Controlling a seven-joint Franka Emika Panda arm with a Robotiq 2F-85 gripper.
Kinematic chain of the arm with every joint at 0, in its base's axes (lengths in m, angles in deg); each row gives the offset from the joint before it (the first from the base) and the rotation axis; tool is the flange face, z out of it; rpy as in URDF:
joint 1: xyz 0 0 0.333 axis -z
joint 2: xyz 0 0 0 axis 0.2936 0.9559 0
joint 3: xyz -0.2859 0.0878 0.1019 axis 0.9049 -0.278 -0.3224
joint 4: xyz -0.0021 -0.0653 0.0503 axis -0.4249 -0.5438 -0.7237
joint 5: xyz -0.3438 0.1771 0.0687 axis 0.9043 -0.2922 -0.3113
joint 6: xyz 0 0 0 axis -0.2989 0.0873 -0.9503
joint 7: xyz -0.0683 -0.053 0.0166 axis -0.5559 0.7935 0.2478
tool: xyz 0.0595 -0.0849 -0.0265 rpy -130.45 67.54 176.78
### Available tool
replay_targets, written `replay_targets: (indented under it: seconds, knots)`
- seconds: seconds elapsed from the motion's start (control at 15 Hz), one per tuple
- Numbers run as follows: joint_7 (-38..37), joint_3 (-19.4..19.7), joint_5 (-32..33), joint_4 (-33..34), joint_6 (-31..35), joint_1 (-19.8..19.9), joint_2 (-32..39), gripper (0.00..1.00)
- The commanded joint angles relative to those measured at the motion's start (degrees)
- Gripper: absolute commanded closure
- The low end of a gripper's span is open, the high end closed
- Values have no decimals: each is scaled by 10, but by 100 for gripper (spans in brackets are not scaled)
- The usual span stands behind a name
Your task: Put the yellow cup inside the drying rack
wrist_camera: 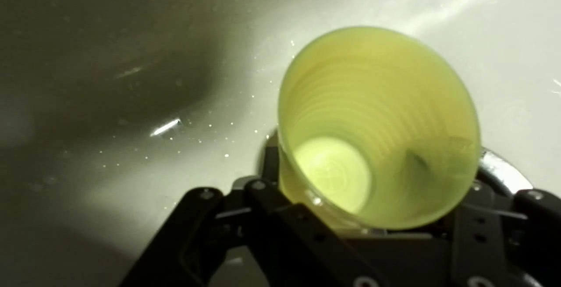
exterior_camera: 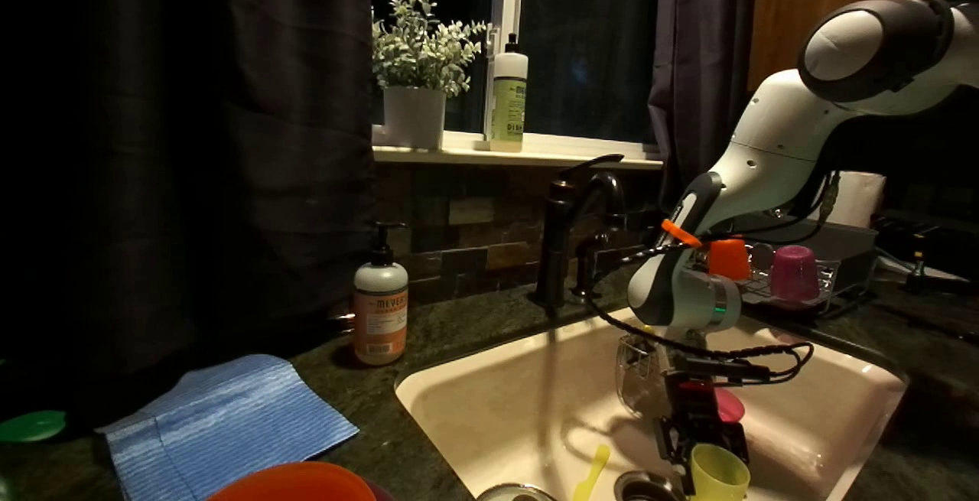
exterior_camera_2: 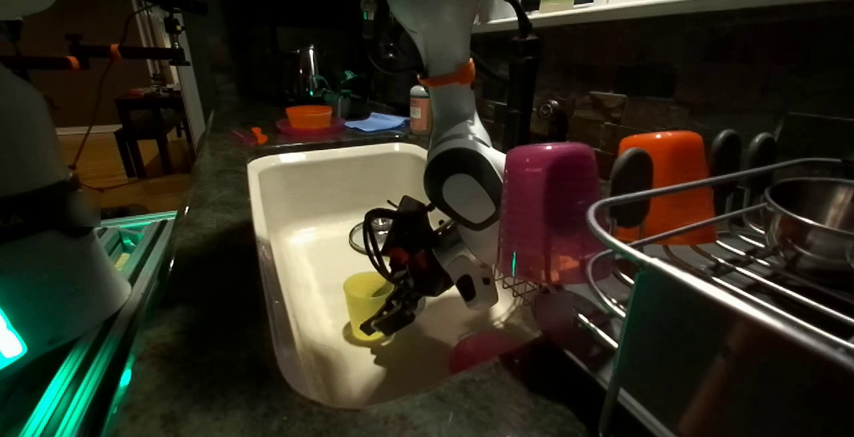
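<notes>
- In an exterior view, the white arm (exterior_camera: 776,130) leans in from the upper right, bends near the faucet (exterior_camera: 558,248) and hangs into the cream sink (exterior_camera: 482,401), its gripper (exterior_camera: 707,451) pointing down at the yellow cup (exterior_camera: 720,478).
- In an exterior view, the arm, circled by an orange band (exterior_camera_2: 454,75), hangs from the top; its gripper slants down beside the yellow cup, which is roughly upright inside the sink, well apart from the drying rack (exterior_camera_2: 720,298).
- In the wrist view, the fingers (wrist_camera: 477,239) flank the yellow cup; whether they press its wall, I cannot tell.
</notes>
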Motion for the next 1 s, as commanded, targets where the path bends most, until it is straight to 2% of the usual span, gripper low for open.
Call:
replay_targets:
  seconds: [0.0,0.67,0.93]
  knots:
    - [18,0,-15,8,-17,2,0,53]
    - [21,-16,-41,-92,16,-18,-150,53]
    - [6,-12,-46,-144,41,-46,-226,53]
